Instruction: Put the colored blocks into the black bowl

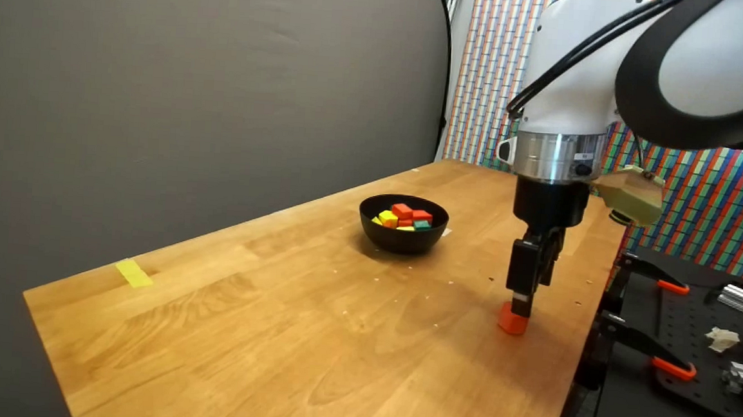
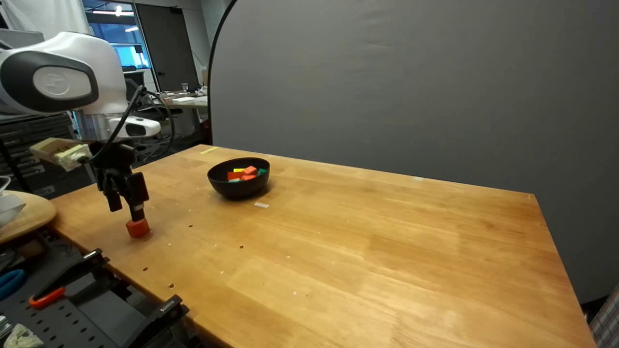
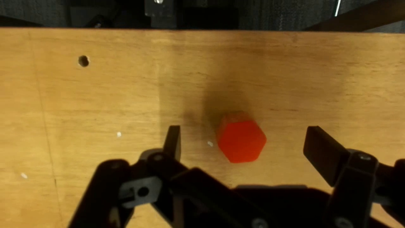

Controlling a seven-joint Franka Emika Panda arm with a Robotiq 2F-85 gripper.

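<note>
Red hexagonal block (image 3: 242, 142), well apart from the round black bowl (image 1: 402, 241), looks light and stiff, so the wide-spread, empty black claw (image 3: 243, 133) should pinch opposite sides.

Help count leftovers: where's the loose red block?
In the wrist view, the loose red block lies right of centre on the table, between the open jaws of the gripper.

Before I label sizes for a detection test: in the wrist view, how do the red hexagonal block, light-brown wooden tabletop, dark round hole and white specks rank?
Light-brown wooden tabletop
Red hexagonal block
Dark round hole
White specks: too alike to rank separately
</note>
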